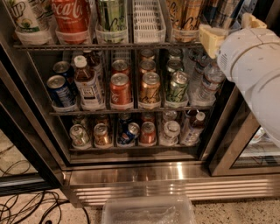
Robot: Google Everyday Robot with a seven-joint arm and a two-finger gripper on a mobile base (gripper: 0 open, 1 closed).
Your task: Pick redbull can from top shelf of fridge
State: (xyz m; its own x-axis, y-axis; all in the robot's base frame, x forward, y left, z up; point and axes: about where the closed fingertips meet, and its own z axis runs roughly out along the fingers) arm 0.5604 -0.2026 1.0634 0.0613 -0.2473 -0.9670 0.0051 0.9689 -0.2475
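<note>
The fridge (144, 176) stands open in front of me. Its top shelf (87, 45) is a dark wire rack carrying plastic bins of tall cans. The redbull can (224, 13), slim and silver with blue panels, stands in the far right bin, cut off by the frame's top edge. My gripper (232, 28) is at the upper right, at the level of that bin, with its pale yellow tips on either side of the can. The white arm (256, 70) covers the shelf's right end.
Left of the can stand gold-and-black cans (186, 15), an empty white bin (148, 19), a green can, a Coca-Cola can (70, 15). Two lower racks hold short cans and bottles. A dark-framed door (227, 148) is on the left, a clear tub (148, 210) and cables on the floor.
</note>
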